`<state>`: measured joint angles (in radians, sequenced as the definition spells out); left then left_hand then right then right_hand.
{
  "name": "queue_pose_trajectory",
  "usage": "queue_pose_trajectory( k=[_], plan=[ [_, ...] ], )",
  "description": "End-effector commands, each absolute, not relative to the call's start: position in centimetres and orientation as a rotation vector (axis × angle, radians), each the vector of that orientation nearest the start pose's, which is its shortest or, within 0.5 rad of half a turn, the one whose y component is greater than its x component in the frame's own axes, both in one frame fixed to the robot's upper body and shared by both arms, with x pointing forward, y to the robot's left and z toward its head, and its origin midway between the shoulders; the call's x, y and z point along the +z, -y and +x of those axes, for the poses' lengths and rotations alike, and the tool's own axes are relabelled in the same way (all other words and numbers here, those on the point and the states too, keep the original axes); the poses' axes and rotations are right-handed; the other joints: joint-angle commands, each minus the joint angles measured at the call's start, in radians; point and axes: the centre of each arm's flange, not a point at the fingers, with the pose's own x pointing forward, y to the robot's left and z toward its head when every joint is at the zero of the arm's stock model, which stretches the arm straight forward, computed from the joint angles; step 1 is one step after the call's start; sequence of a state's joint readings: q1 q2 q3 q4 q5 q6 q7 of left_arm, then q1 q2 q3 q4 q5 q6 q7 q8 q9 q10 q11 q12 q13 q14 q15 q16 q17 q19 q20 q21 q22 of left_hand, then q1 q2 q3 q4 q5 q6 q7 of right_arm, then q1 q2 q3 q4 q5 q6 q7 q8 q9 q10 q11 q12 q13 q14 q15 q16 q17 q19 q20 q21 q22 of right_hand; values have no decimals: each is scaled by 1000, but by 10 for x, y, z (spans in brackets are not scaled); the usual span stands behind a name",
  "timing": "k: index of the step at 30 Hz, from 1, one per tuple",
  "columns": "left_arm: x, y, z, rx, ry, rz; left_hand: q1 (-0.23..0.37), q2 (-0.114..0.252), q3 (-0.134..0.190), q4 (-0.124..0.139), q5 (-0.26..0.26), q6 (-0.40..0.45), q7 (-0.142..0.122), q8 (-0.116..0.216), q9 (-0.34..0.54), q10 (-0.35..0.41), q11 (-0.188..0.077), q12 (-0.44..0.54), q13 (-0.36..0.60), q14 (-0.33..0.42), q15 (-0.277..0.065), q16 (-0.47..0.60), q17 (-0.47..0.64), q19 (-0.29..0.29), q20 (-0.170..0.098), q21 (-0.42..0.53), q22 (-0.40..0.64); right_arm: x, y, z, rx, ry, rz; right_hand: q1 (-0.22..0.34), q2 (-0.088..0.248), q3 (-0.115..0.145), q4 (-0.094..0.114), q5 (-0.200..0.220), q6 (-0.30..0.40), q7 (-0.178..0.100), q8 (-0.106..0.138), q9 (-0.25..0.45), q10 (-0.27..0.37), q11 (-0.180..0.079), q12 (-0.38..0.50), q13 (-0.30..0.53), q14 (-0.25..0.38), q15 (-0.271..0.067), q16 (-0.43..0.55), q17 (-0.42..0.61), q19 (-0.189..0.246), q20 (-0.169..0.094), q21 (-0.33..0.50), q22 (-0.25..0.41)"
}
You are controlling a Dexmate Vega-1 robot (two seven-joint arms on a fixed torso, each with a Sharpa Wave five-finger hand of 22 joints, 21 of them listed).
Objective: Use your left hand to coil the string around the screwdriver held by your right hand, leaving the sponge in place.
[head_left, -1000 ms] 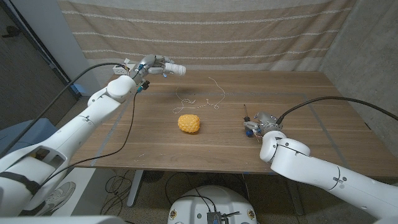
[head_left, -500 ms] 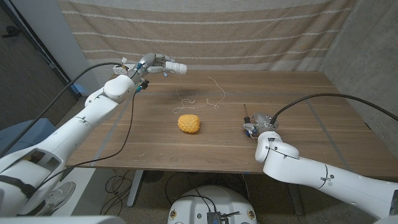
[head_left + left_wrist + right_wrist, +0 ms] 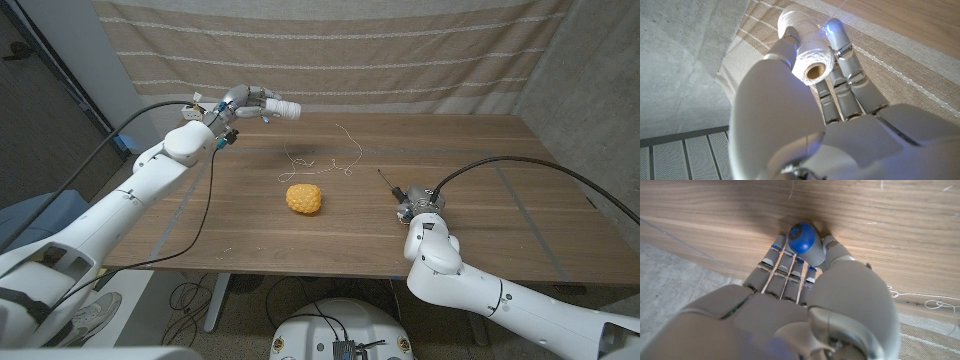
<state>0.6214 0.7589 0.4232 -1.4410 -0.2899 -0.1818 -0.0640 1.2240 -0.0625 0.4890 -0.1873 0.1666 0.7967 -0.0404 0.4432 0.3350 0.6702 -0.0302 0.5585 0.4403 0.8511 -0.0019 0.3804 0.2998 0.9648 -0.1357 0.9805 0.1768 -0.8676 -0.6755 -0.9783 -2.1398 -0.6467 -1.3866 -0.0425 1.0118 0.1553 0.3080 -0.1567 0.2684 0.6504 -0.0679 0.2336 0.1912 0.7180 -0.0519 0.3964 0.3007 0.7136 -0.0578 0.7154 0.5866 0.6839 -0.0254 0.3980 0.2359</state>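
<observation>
My right hand (image 3: 415, 203) sits lower right of centre in the head view, low over the table (image 3: 500, 160), fingers closing round the screwdriver (image 3: 385, 178); its thin shaft sticks out up-left from the fist, and in the right wrist view the blue handle end (image 3: 801, 237) pokes out between my curled fingers (image 3: 785, 267), close to the wood. Nothing on the shaft as far as I can see, no turns of string, though it's thin and small so I can't be fully sure. Next out, middle of the frame, the yellow sponge (image 3: 304, 198) sits on the table, well apart from both hands, untouched. Just beyond it, upper centre, loose string (image 3: 325, 158) lies in squiggles on the wood, running toward the far edge; whether it links to the spool I can't tell. Farthest, upper left of the frame, my left hand (image 3: 247, 102) is up above the far table edge holding a white spool of string (image 3: 282, 109); the left wrist view shows the spool (image 3: 807, 55) pinched between thumb and fingers, hollow core facing the camera. Progress, my read: grip parts are nearly done, right hand still closing on the screwdriver, spool held, sponge in place. Coiling itself not yet started; hands are well apart, so left needs to bring the string over to the shaft and wrap it.
</observation>
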Motion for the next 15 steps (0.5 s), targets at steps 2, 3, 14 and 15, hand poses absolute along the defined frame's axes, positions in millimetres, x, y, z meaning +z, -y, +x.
queue_pose_trajectory(
  k=[2, 3, 14, 15],
  plan=[
    [124, -317, 614, -172, 752, 606, 159, 165, 17, 23, 4, 115, 118, 2, 8, 84, 23, 63, 165, 295, -225, -4, 3, -9, -63, 8, -1, -103, 182, 503, -576, 262, -1270, 121, 35, 66, 19, -59, 302, 16, 64, 9, 290, -24, 190, 87, 224, -161, 110, 118, 94, -55, 128, 50],
    [124, -317, 613, -174, 754, 608, 160, 165, 17, 23, 4, 116, 119, 2, 7, 84, 22, 63, 168, 295, -225, -4, 3, -9, -62, 9, -1, -104, 183, 501, -594, 299, -1254, 132, 31, 70, 14, -61, 320, 15, 65, 9, 296, -27, 197, 91, 246, -166, 115, 125, 99, -64, 141, 57],
    [134, -310, 604, -217, 783, 637, 158, 167, 16, 24, 4, 118, 115, -1, 8, 83, 20, 58, 172, 295, -225, -6, 5, -14, -63, 11, -1, -109, 187, 487, -811, 557, -1093, 130, -17, 59, 14, -65, 430, -22, 64, -2, 319, -16, 172, 37, 284, -166, 56, 120, 97, -144, 231, 115],
    [136, -309, 603, -225, 784, 644, 158, 166, 16, 24, 4, 119, 114, -1, 7, 83, 18, 57, 171, 294, -225, -7, 4, -14, -63, 12, -1, -108, 187, 487, -829, 577, -1076, 130, -19, 57, 14, -64, 430, -22, 63, -2, 318, -15, 170, 35, 285, -166, 54, 120, 93, -146, 233, 117]
  ],
)
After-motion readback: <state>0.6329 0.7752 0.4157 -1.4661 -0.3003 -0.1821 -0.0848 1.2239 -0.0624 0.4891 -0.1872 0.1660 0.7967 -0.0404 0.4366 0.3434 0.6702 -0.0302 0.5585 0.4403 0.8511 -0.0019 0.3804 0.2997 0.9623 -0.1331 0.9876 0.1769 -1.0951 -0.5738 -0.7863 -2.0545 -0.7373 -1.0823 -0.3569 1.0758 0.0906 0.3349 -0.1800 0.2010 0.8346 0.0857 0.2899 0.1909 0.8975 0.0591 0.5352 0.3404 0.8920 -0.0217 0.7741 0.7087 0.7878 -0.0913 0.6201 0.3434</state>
